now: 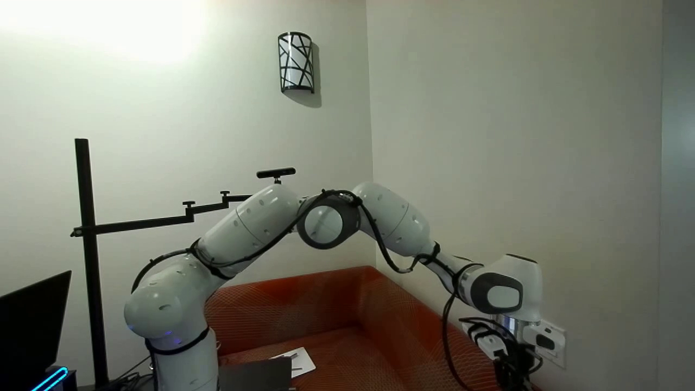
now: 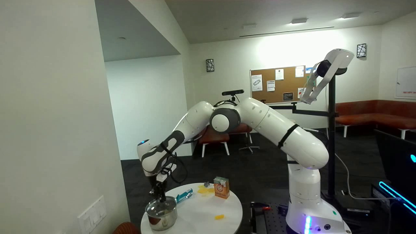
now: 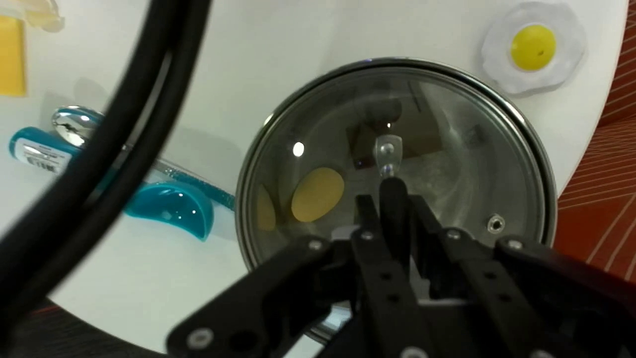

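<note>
We're reading "FIRE DEPT" on a white panel [image 2: 405, 81] while, over the round white table [image 2: 201, 221], black fingers [image 3: 367, 216] flank a black lid handle [image 3: 393, 193], grip unclear to us.

One pot [image 2: 163, 220], one lid [image 3: 427, 159], one egg [image 3: 533, 48], one carton [image 2: 221, 188].

In the wrist view the claw [image 3: 393, 206] hides part of the glass lid [image 3: 357, 176] and its dark handle [image 3: 392, 190]; whether the pads touch it cannot be told. Left of the claw there, blurred cables [image 3: 109, 149] cover the middle of a teal scoop [image 3: 169, 196] and a spoon [image 3: 73, 127]; farther left, the edge cuts off a yellow piece [image 3: 12, 55]. In an exterior view, edges cut off the claw and a dark screen [image 1: 32, 326].
</note>
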Robot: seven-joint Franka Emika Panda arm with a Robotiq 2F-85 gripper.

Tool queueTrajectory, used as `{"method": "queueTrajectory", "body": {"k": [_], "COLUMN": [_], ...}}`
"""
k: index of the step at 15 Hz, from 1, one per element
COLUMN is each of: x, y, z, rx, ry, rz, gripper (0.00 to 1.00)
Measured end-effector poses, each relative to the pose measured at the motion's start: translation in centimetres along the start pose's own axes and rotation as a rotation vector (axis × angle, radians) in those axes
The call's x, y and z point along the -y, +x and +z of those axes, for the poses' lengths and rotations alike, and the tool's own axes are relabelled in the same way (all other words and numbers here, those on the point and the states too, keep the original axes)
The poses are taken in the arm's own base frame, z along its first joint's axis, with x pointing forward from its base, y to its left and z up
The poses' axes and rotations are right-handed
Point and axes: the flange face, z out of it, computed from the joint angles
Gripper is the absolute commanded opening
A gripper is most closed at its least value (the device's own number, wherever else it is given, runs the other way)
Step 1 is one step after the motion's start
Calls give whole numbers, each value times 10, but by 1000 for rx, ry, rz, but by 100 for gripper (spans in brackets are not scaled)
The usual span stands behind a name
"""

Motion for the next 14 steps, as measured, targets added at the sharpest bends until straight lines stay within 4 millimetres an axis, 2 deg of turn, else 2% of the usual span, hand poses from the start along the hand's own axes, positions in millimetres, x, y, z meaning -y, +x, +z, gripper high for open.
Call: {"method": "queueTrajectory", "body": {"k": [6, 11, 14], "x": [-1, 0, -3], "y": [5, 9, 10], "z": [-5, -17, -40], "rx": [-3, -25, -56], "ry": [3, 4, 5], "rz": [3, 2, 10], "gripper": [98, 100, 100]}}
